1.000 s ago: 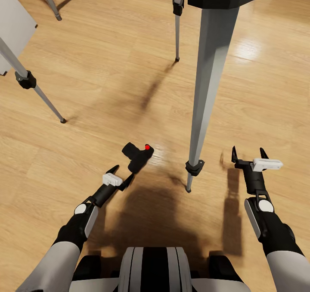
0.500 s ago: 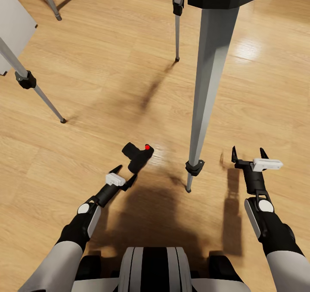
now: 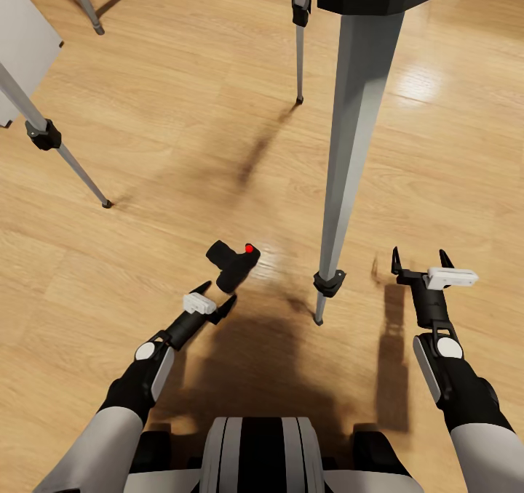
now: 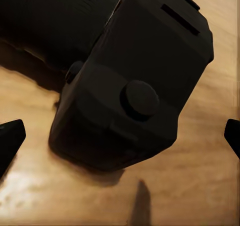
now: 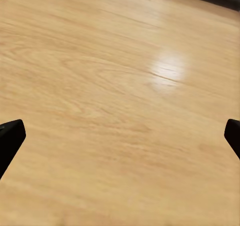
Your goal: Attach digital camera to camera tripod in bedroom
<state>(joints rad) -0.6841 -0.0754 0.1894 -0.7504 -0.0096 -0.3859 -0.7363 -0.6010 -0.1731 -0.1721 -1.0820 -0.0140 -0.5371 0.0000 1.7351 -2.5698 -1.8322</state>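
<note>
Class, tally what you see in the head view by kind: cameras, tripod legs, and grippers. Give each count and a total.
Digital camera: 1
Tripod legs: 3
Grippers, left gripper and right gripper: 2
Total: 6

Light wood plank floor [image 3: 167, 115]: digital camera [image 3: 233, 262] lying near centre; camera tripod [image 3: 349, 151] feet planted left, far, near-right.

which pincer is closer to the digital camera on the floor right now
Left. The left pincer sits open just short of the digital camera, its fingertips either side of the camera's near end without touching. The right pincer is open well off to the camera's right, beyond the camera tripod leg.
</note>
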